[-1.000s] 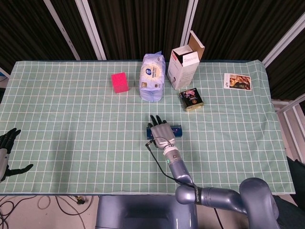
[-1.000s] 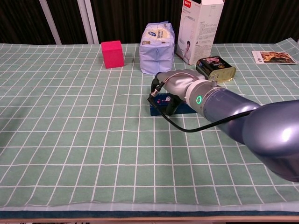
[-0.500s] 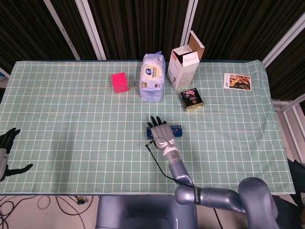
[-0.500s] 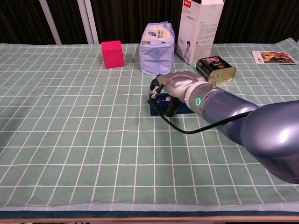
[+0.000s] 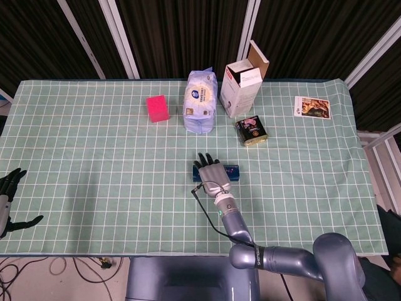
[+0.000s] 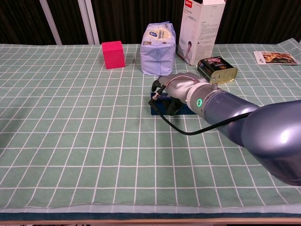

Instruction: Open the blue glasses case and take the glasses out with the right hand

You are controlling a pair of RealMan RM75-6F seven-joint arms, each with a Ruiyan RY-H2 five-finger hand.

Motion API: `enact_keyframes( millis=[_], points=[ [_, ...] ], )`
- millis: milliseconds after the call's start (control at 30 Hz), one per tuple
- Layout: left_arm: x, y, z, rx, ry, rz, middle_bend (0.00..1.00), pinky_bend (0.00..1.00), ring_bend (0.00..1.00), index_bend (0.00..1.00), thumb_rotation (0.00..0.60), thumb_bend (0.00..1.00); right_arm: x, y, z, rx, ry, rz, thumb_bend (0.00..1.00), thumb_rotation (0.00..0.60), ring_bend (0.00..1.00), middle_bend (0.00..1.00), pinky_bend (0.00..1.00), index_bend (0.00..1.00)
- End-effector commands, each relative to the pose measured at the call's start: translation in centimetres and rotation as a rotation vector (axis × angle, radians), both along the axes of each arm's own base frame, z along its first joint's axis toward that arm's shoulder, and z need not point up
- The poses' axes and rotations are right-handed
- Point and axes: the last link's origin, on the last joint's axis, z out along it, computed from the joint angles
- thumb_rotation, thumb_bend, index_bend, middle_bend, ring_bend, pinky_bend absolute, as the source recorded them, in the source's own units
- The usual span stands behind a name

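Right robot hand (image 5: 211, 175) lies on the blue glasses case (image 5: 230, 170), fingers pointing to 12 o'clock; I cannot tell if it grips. The case looks closed, so lifting the lid comes next.

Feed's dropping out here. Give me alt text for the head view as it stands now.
The right hand lies over the blue case mid-table, lid state hidden. Behind stand a pink cube, a tissue pack, an open carton, a tin and a card. The left hand hangs open off the left edge.
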Motion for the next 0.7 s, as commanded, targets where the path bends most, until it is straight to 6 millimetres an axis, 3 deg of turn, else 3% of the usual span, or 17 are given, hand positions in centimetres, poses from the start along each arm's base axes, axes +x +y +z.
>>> enact_keyframes(
  millis=[33, 433, 567, 700],
  points=[
    [0.0, 0.0, 0.0, 0.000, -0.001, 0.000, 0.00, 0.00, 0.00, 0.00, 0.600, 0.00, -0.1, -0.1, 0.0, 0.000, 0.004, -0.003, 0.74, 0.600, 0.00, 0.00, 0.25, 0.17],
    [0.0, -0.1, 0.1, 0.005, -0.006, 0.002, 0.00, 0.00, 0.00, 0.00, 0.600, 0.00, -0.4, -2.6, 0.5, -0.046, 0.040, -0.025, 0.73, 0.600, 0.00, 0.00, 0.25, 0.17],
    [0.0, -0.1, 0.1, 0.004, -0.007, 0.002, 0.00, 0.00, 0.00, 0.00, 0.600, 0.00, -0.3, -4.3, 1.4, -0.100, 0.075, -0.023, 0.60, 0.600, 0.00, 0.00, 0.25, 0.17],
    [0.0, -0.1, 0.1, 0.005, -0.008, 0.001, 0.00, 0.00, 0.00, 0.00, 0.600, 0.00, -0.5, -5.3, 2.7, -0.145, 0.076, -0.039, 0.55, 0.600, 0.00, 0.00, 0.25, 0.15]
  ],
)
